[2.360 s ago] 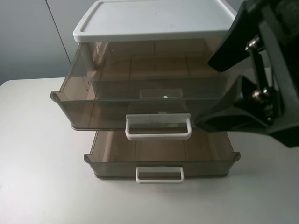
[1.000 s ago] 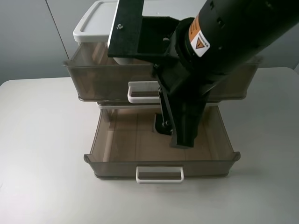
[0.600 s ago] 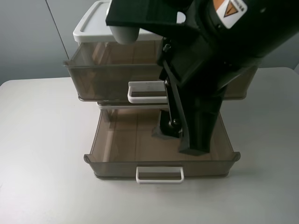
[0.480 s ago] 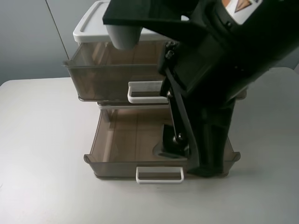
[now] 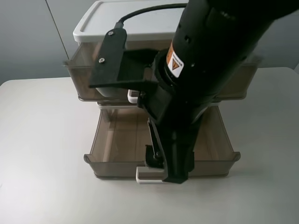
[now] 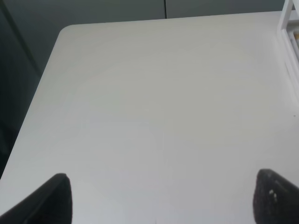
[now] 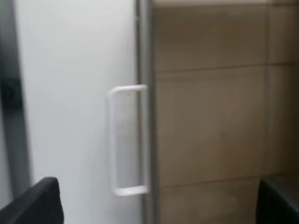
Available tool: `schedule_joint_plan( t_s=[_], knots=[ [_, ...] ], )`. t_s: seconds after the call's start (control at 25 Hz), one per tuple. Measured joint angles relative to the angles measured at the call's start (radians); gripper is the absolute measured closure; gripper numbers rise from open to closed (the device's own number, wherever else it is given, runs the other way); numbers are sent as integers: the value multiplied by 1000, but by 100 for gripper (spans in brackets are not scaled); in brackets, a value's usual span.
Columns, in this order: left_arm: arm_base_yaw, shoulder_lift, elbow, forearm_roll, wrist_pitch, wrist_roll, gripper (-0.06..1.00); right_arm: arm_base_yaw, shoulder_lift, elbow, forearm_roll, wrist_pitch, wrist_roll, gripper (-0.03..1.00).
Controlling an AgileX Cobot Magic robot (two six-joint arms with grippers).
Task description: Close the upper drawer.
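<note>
**Hanging Open at the Lower Handle, Upper Drawer Above and Behind**

Pointing the right gripper (image 7: 159, 204) down at the front edge of the lower drawer (image 5: 112, 140), directly over its loop handle (image 7: 127, 140). Spreading the fingertips (image 7: 41, 200) wide apart and clamping nothing; not telling whether any part is touching the plastic. Hiding about the right half of that handle from the high camera behind the black arm (image 5: 205, 70), with the left half showing beside the tip.

Holding the left gripper (image 6: 163, 200) over bare table (image 6: 140, 93), fingertips likewise parted and empty, well apart from both drawers. Catching just a white corner of the cabinet frame (image 6: 289, 28) at the edge of that wrist view.

Sitting farther back and higher, directly under the white lid (image 5: 135, 21): the upper drawer (image 5: 86, 79), well apart from the right fingertips. Standing with its front wall slightly forward of the lid's edge; not telling whether fully home.

Showing the lower handle whole, plus brown drawer floor, only in the right wrist view, with nothing of the upper drawer there. Showing the upper drawer's two ends only in the high view, either side of the arm.
</note>
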Motion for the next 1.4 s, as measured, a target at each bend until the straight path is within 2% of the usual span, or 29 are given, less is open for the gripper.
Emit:
schedule_joint_plan(
  t_s=[0.52, 0.88, 1.0, 1.16, 1.28, 1.4],
  knots=[
    [0, 0, 0, 0, 0, 0, 20, -180, 51, 0, -128, -232, -32, 34],
    [0, 0, 0, 0, 0, 0, 20, -199, 73, 4, -105, -276, -42, 34],
    [0, 0, 0, 0, 0, 0, 20, -182, 54, -23, -93, -207, -36, 34],
    [0, 0, 0, 0, 0, 0, 20, -151, -29, -106, 29, 0, 4, 34],
    [0, 0, 0, 0, 0, 0, 20, -156, -104, -132, 95, 138, 92, 34],
    [0, 0, 0, 0, 0, 0, 20, -229, -195, -132, 112, 165, 152, 34]
  ],
)
